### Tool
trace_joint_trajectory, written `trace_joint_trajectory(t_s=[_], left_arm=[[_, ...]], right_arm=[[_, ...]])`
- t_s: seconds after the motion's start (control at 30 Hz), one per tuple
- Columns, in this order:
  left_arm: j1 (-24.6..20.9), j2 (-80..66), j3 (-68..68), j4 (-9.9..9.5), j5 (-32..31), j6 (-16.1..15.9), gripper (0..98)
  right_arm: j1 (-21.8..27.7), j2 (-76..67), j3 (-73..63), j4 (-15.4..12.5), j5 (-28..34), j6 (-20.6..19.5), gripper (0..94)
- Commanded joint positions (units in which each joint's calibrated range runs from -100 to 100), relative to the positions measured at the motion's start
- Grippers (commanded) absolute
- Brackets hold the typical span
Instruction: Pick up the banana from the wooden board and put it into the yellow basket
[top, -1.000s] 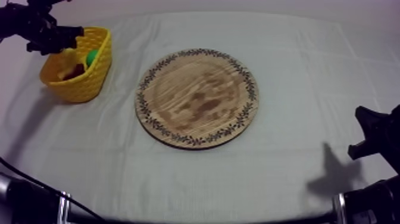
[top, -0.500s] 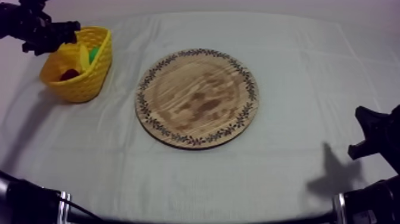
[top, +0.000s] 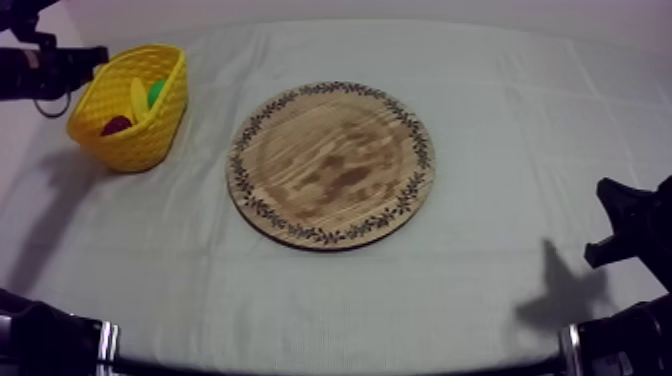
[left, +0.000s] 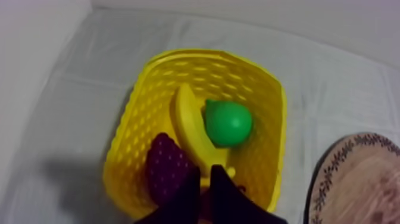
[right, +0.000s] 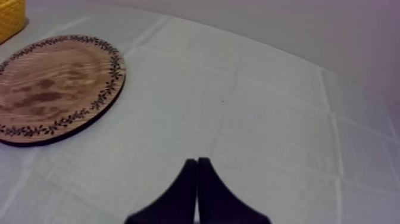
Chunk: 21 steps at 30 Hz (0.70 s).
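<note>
Banana (left: 189, 128) lies in the basket (left: 262, 95) at the far left corner of the surface (top: 520, 110), looks light, stiff, kinda slick, so grab mid-body; left tool (left: 205, 174) and right tool (right: 197, 164) both pressed together, empty.

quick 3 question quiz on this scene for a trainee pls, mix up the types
1. True or false: the banana lies inside the yellow basket.
2. What lies on the wooden board? A the banana, B the basket, C nothing.
3. Fill in: the jaws of the right gripper are ____.
Key: 1 true. 2 C. 3 shut.
</note>
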Motion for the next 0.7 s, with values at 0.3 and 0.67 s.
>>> trace_joint_trajectory(t_s=[0.3, 0.67], left_arm=[[-0.7, -31.0, 20.8, 5.14, 4.6, -2.5, 0.0], [-4.9, -53.0, 32.0, 12.47, 14.8, -10.8, 0.0]], right_arm=[[0.0, 0.0, 0.0, 0.0, 0.0, 0.0, 0.3], [0.0, 0.0, 0.0, 0.0, 0.0, 0.0, 0.3]])
